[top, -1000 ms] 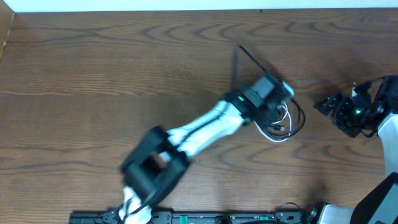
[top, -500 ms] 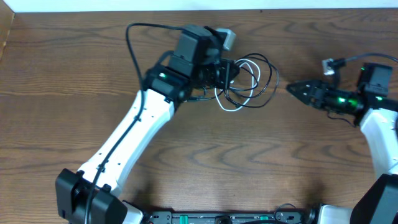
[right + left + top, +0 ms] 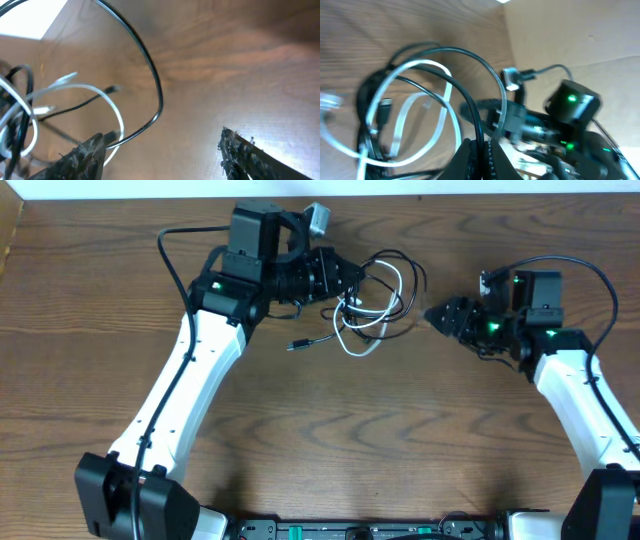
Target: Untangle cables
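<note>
Between left gripper [image 3: 343, 280], right gripper [image 3: 441, 314]: tangled cables [image 3: 368, 321]

The cables [image 3: 378, 310] hung in one tangle above the bench [image 3: 400, 440], between the arms, with the left jaws at its left side, the right jaws just right of it, and one plug end [image 3: 297, 345] trailing out front-left.

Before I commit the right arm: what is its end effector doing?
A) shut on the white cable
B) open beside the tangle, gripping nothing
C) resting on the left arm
B: the right wrist view shows the right end effector with fingers spread wide and nothing clamped between them, the cables off to one side.
</note>
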Motion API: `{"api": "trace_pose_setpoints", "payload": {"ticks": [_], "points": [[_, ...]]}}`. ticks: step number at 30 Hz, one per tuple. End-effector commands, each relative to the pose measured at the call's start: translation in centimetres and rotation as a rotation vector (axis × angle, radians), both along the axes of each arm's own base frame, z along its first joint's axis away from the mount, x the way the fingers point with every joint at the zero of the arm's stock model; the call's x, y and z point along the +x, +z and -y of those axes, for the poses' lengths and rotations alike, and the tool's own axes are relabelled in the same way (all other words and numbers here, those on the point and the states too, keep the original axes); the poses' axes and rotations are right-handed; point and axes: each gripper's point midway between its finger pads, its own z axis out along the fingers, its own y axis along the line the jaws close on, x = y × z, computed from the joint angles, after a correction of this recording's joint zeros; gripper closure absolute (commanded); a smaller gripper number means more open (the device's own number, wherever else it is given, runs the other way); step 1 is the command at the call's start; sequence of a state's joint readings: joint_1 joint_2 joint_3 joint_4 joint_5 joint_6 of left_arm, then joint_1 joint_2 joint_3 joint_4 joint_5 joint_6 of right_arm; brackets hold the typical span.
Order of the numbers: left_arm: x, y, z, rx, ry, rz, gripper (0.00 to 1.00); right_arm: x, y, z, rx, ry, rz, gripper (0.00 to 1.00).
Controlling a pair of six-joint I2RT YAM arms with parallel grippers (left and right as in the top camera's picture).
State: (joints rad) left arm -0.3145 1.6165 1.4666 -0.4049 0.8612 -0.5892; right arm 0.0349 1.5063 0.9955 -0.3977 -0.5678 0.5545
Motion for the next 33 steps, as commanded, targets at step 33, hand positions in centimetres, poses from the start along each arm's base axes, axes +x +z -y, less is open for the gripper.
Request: {"api": "trace_pose_setpoints", "payload": {"ticks": [33], "points": [[-2.0,6.4,-2.0,-0.234,-0.261,0.203,0.93,1.1,-5.5,9.4,-0.041,-0.103,-0.075,0.36]]}}
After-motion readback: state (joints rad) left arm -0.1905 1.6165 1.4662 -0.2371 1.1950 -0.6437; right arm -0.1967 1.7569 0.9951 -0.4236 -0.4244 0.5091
